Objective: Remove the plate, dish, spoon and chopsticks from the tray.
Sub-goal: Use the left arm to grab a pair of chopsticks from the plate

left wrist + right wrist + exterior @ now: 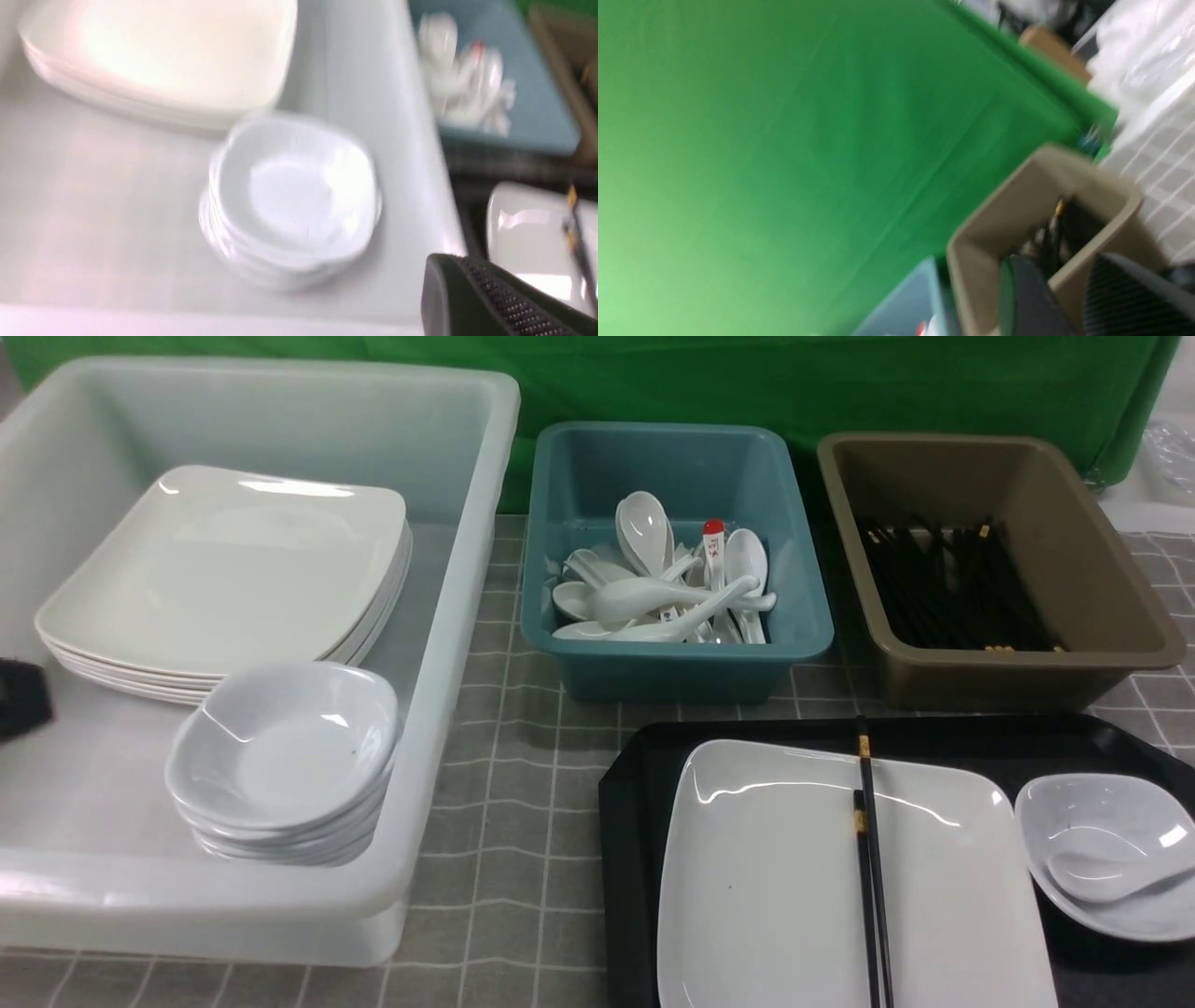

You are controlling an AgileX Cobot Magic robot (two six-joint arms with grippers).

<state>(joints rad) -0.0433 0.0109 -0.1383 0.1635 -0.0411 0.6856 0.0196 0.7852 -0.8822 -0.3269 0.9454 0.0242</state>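
Nearest the front camera, at the right, a large black rectangular plastic tray (635, 803) with cut-off corners rests on a grey checked tablecloth (513, 803). To its left stands a big translucent white plastic tub (448, 616) holding a stack of white square plates (224, 569) and a stack of small deep white dishes (285, 747). On the tray lies the large, shallow, glossy white square plate (775, 877). Behind the tray, a brown plastic bin (1074, 523) contains black chopsticks (952, 588). Just left of it, a teal plastic bin (579, 476) contains white ceramic spoons (663, 588). The small, deep bluish-white dish (1074, 793) sits on the tray just right of the plate. The pair of thin black chopsticks (868, 859) lies across the plate, gold-banded ends pointing away. The plain white ceramic soup spoon (1102, 877) rests inside the dish. The left gripper (21, 698) is a dark blur over the tub; its wrist view shows one finger (490, 298), so its opening cannot be told. The right gripper (1069, 275) hangs near the brown bin, fingers apart, holding nothing.
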